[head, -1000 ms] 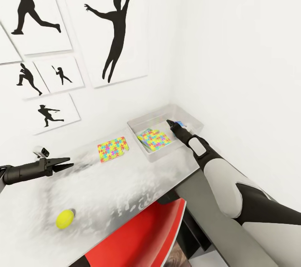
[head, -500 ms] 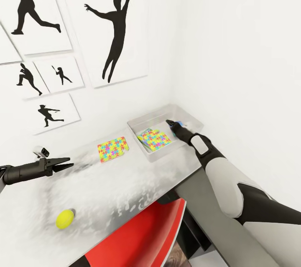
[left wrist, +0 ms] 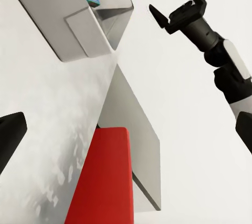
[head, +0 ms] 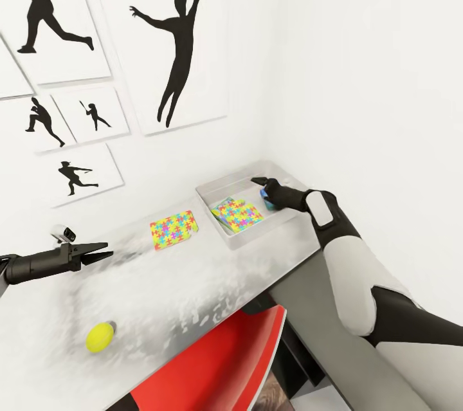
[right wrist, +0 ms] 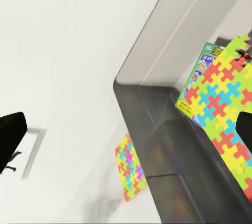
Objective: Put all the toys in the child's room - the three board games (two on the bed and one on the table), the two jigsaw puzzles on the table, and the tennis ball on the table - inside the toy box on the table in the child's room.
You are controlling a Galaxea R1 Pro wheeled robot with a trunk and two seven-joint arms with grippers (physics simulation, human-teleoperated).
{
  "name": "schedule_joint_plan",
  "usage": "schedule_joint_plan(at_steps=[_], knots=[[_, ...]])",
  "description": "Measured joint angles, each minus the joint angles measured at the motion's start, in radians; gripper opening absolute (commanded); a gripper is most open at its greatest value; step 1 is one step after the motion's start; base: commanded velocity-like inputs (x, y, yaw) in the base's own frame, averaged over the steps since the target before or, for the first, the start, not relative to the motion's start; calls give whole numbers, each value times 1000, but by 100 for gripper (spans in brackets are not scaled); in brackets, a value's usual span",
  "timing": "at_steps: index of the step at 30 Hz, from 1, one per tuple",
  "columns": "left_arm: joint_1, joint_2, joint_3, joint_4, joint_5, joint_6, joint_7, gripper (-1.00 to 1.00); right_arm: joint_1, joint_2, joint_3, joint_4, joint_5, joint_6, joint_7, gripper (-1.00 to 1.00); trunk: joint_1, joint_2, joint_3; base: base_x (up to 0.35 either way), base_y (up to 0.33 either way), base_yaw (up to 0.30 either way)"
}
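Pale grey and glossy, the table (head: 193,295) carries one translucent toy box (head: 212,195) at its far corner against the white walls. Two jigsaw puzzles can be counted: one jigsaw puzzle (head: 238,214) lies inside the box, its bright interlocking pieces partly covering a board game (right wrist: 202,71) with a green-edged cover beneath it, and a second jigsaw puzzle (head: 173,229) lies flat on the table just beside the box, on the side toward the posters. One yellow tennis ball (head: 100,336) sits well apart from both, near the table's front edge. A blue item shows at the box's far end just by the right gripper (head: 262,182); it may be another board game, though it is too hidden to say. The right gripper hangs over the box's interior, and in the left wrist view its two fingers stand clearly spread with nothing between them. The left gripper (head: 96,250) hovers above the table toward the left, between the ball and the loose puzzle, its dark fingers spread wide open and holding nothing. One red chair (head: 225,359) is tucked under the table's front edge. Five framed silhouette pictures (head: 173,38) of ball players hang on the wall behind.
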Motion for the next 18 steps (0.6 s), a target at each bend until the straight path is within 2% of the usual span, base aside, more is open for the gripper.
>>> schedule_joint_plan(at_steps=[8, 11, 14, 18], knots=[[0, 0, 0, 0, 0, 0, 0, 100, 74, -4, -7, -176, 0, 73, 45, 100, 0, 0, 0, 0, 0, 0], [0, 0, 0, 0, 0, 0, 0, 100, 99, -14, -8, -205, 1, 101, 75, 100, 0, 0, 0, 0, 0, 0], [0, 0, 0, 0, 0, 0, 0, 100, 138, -43, -7, -240, 1, 123, 158, 100, 0, 0, 0, 0, 0, 0], [0, 0, 0, 0, 0, 0, 0, 100, 180, -59, -9, -283, 5, 126, 255, 100, 0, 0, 0, 0, 0, 0]])
